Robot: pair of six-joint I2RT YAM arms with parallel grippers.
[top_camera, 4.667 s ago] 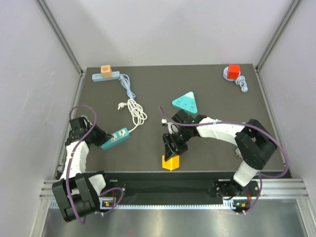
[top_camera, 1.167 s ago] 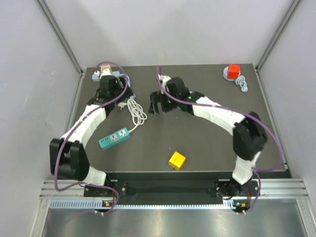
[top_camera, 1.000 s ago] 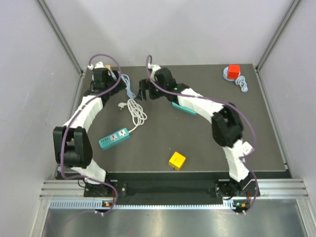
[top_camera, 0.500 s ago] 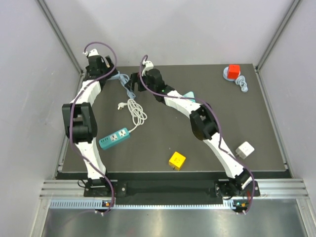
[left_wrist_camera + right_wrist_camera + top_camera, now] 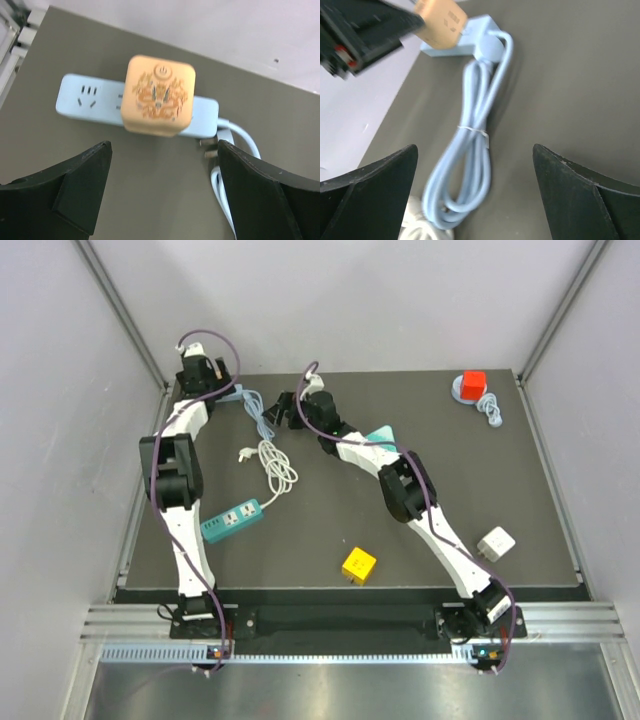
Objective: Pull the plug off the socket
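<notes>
The plug (image 5: 159,95) is an orange cube with a printed top, seated in the pale blue socket strip (image 5: 87,98) at the table's far left corner. My left gripper (image 5: 164,147) hovers over it, open, with the plug ahead of and between the black fingers (image 5: 82,175) and touching neither. My right gripper (image 5: 474,150) is open above the strip's bundled blue cable (image 5: 472,165), and its view also shows the plug (image 5: 440,20) and the strip's end (image 5: 479,31). In the top view my left gripper (image 5: 205,378) covers the plug, and my right gripper (image 5: 284,407) is just right of it.
A white coiled cable (image 5: 275,462) and a teal power strip (image 5: 232,519) lie left of centre. A yellow block (image 5: 358,564), a white adapter (image 5: 495,543), a teal triangle (image 5: 381,437) and a red block (image 5: 473,382) on a blue disc are also here. Side walls stand close.
Both arms have stretched toward the far left corner. My left gripper now sits over the socket strip, and my right gripper has come in over the blue cable.
</notes>
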